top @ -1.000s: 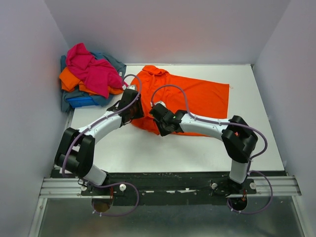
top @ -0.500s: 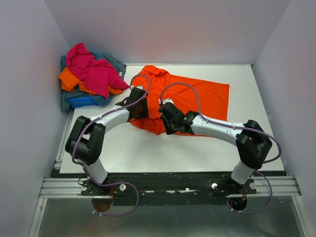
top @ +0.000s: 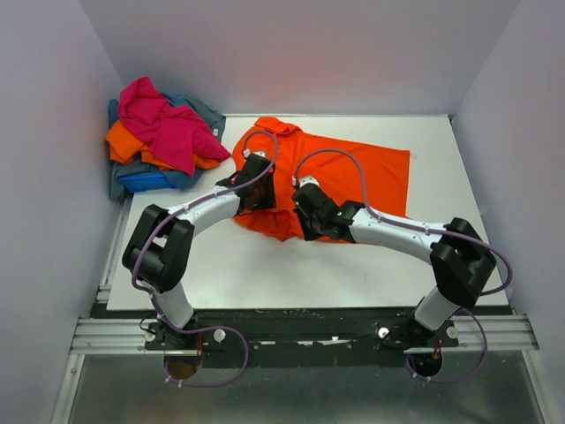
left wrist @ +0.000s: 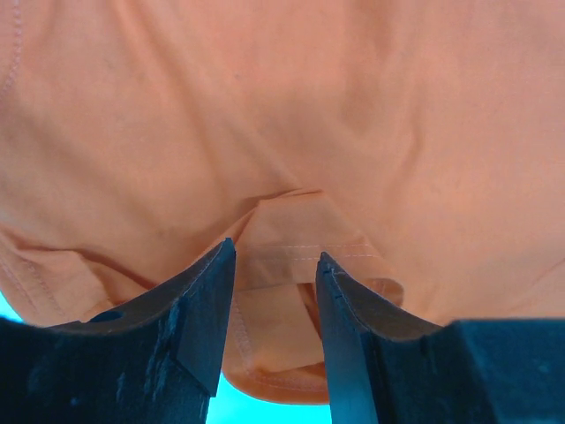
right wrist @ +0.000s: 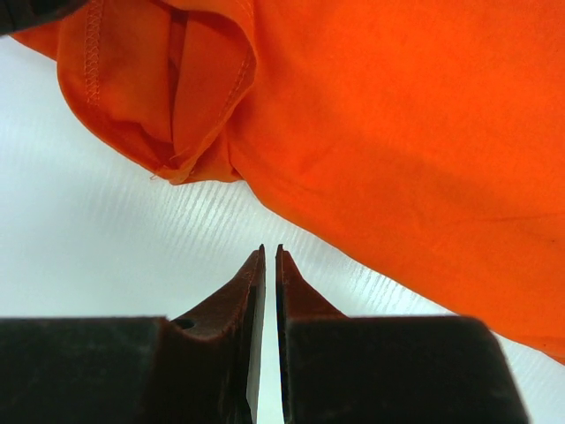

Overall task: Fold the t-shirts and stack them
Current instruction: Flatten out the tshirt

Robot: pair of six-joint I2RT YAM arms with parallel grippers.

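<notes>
An orange t-shirt (top: 357, 172) lies spread on the white table (top: 221, 265), its near-left part bunched. My left gripper (top: 259, 193) is over that bunched part. In the left wrist view it (left wrist: 275, 261) is open, with a folded hem of the orange shirt (left wrist: 291, 132) between its fingers (left wrist: 207, 300). My right gripper (top: 309, 216) is at the shirt's near edge. In the right wrist view it (right wrist: 270, 256) is shut and empty over bare table, just short of the shirt (right wrist: 397, 132). More shirts lie in a pile at the back left, with a magenta one (top: 163, 124) on top.
The pile also holds an orange shirt (top: 122, 141) and a grey-blue one (top: 205, 110), over a royal blue bin off the table's left back corner. Grey walls close in the left, back and right. The table's near edge runs above the arm bases.
Both grippers have moved right and farther onto the orange shirt's near-left part. The left arm has stretched out. The shirt's near-left edge has bunched slightly.
</notes>
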